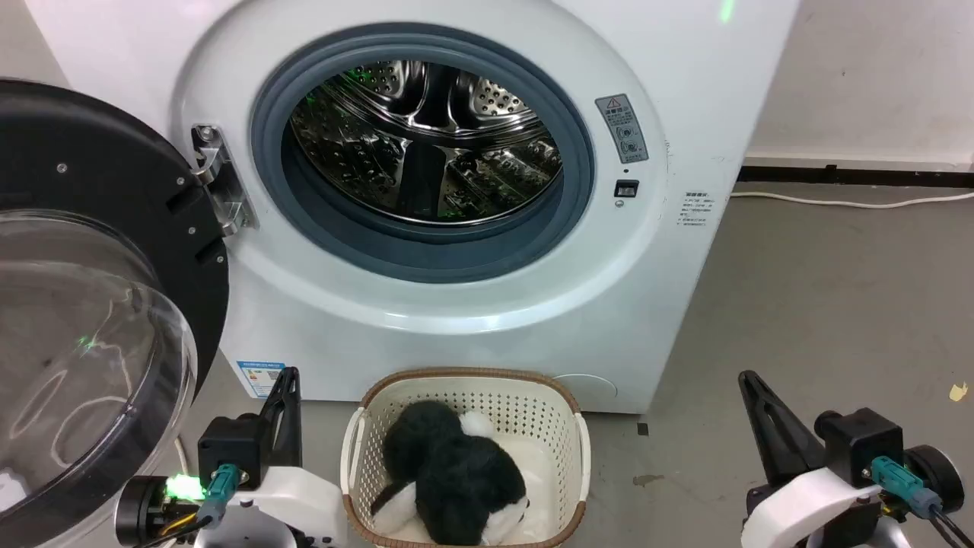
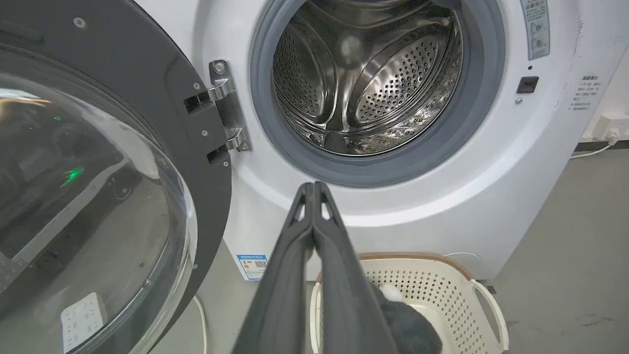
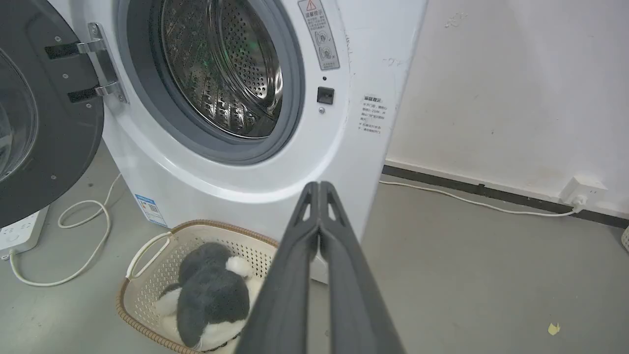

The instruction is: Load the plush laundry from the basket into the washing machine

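The black-and-white plush laundry [image 1: 456,476] [image 3: 211,295] lies in the cream basket [image 1: 563,426] [image 2: 442,290] [image 3: 147,285] on the floor before the washing machine [image 1: 472,320] [image 2: 442,206] [image 3: 275,167]. Its steel drum [image 1: 426,144] is bare and its round door [image 1: 99,320] hangs open to the left. Low at the left of the basket, my left gripper [image 1: 288,374] [image 2: 313,186] is shut on nothing. My right gripper [image 1: 748,377] [image 3: 319,185], off to the basket's right, is also shut with nothing in it.
A white power strip [image 3: 19,231] with a looped cable [image 3: 83,236] lies on the grey floor under the open door. Another cable [image 1: 845,202] runs along the wall to a socket [image 3: 580,191] on the right. Bare floor spreads to the machine's right.
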You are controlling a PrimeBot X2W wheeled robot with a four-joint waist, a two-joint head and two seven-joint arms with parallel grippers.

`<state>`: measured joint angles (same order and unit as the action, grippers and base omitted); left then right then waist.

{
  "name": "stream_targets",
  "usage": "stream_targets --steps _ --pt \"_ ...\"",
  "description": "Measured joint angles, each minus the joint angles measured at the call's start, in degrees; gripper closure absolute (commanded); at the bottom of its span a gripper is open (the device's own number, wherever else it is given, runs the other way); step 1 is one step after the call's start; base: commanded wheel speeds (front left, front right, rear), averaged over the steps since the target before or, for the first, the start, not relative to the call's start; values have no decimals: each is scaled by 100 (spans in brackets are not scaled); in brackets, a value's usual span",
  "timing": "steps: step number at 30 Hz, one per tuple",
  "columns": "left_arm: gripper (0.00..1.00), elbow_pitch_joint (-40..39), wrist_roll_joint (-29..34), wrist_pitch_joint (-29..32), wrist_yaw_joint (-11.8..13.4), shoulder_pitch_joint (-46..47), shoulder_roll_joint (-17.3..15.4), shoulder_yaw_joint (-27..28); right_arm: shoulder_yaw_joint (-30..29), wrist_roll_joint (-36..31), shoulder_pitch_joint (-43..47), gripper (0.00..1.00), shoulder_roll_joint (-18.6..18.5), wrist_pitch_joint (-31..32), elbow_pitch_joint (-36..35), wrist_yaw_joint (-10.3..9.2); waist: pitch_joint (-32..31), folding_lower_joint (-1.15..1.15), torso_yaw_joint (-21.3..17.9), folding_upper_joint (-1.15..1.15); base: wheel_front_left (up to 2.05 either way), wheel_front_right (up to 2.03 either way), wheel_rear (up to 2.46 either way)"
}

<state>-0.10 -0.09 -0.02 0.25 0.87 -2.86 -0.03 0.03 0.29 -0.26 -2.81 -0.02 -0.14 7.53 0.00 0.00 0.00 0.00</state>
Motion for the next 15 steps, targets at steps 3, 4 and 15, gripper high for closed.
stream_targets --steps 3,4,15 --pt "100 0 0 0 0 0 0 2 2 0 0 100 0 0 0 0 0 0 0 0 0 0 0" --pt "100 0 0 0 0 0 0 0 0 0 0 100 0 0 0 0 0 0 0 0 0 0 0" --pt "100 0 0 0 0 0 0 1 0 0 0 100 0 0 0 0 0 0 0 0 0 0 0"
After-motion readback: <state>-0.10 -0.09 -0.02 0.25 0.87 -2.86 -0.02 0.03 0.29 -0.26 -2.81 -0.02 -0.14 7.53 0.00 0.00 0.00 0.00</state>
